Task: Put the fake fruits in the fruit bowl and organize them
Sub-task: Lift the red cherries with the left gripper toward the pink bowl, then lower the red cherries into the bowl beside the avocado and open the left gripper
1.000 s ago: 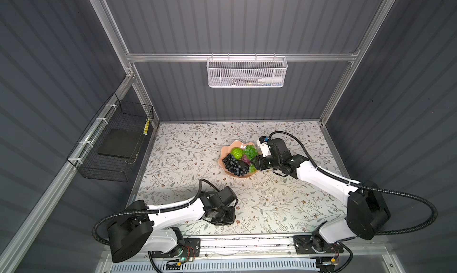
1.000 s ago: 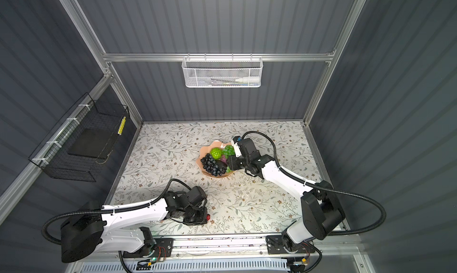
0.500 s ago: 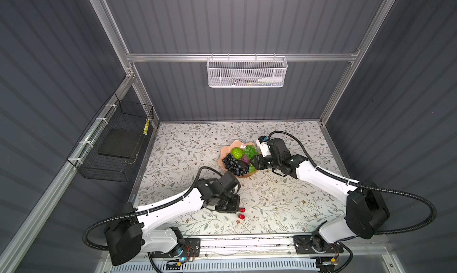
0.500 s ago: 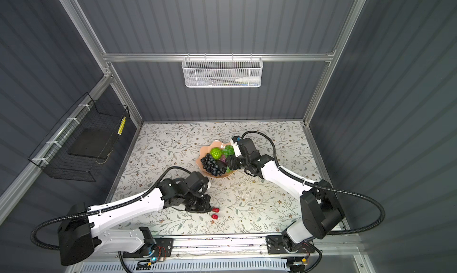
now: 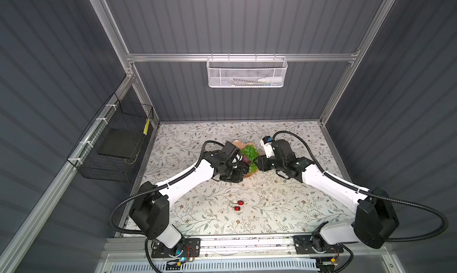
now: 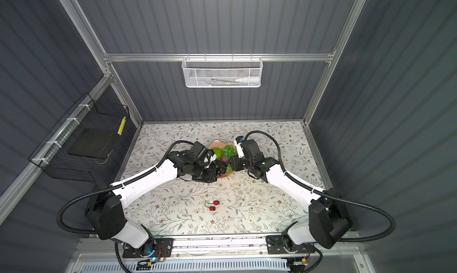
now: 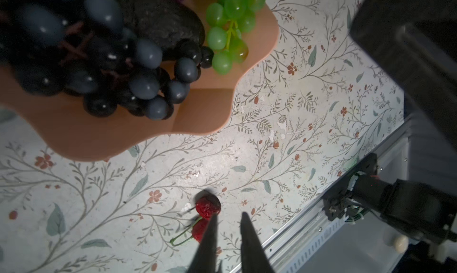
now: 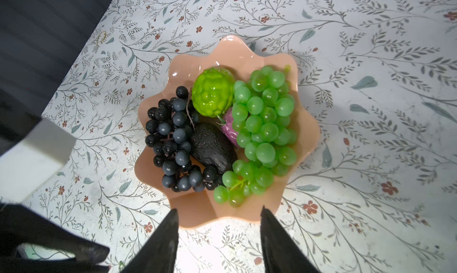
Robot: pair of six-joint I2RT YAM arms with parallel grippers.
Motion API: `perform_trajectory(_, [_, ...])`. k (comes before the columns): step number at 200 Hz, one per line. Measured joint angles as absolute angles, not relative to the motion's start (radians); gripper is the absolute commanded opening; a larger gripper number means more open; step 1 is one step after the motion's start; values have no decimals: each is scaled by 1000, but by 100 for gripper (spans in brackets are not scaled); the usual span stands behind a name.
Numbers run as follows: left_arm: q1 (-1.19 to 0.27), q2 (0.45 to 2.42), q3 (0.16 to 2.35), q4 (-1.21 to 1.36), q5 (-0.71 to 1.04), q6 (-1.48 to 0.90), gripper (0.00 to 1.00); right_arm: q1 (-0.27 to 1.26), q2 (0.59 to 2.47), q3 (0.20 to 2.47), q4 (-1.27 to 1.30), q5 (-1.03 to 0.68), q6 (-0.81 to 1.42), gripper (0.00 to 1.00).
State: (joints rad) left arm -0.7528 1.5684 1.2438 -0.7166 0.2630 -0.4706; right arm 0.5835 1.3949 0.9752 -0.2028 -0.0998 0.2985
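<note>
On the floral-print table (image 5: 272, 210), the peach-pink scalloped plastic bowl (image 8: 195, 207) held the translucent green grape bunch (image 8: 264, 126), dark blue-black grape bunch (image 8: 173, 140) and black avocado (image 8: 212, 148) — only the two small red berries (image 7: 208, 206) remained outside, well apart from it. Your left gripper (image 7: 229, 215) hung by the bowl, narrowly parted, empty; the right gripper (image 8: 218, 208) stood spread at its rim. Next called for reaching to their stems — nothing blocked them.

Lab robot cell: aluminium frame (image 5: 241, 57), grey ribbed walls (image 5: 235, 19).
</note>
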Motion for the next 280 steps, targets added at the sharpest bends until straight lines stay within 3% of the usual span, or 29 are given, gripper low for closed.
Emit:
perform_trajectory(14, [-753, 1538, 1211, -717, 262, -462, 54, 583, 1388, 960, -202, -97, 299, 54])
perform_trajectory(71, [-752, 1366, 892, -631, 300, -552, 54, 583, 1424, 943, -182, -109, 315, 54])
perform_trajectory(91, [-752, 1341, 817, -577, 338, -588, 69, 583, 1438, 943, -179, -113, 315, 54])
perform_trajectory(116, [-753, 1337, 773, -528, 373, -607, 71, 583, 1452, 943, -179, -120, 315, 54])
perform_trajectory(194, [-753, 1439, 728, -404, 420, -612, 55, 583, 1481, 945, -179, -133, 322, 53])
perform_trajectory(280, [-753, 1481, 728, -343, 416, -594, 11, 583, 1498, 947, -179, -135, 323, 53])
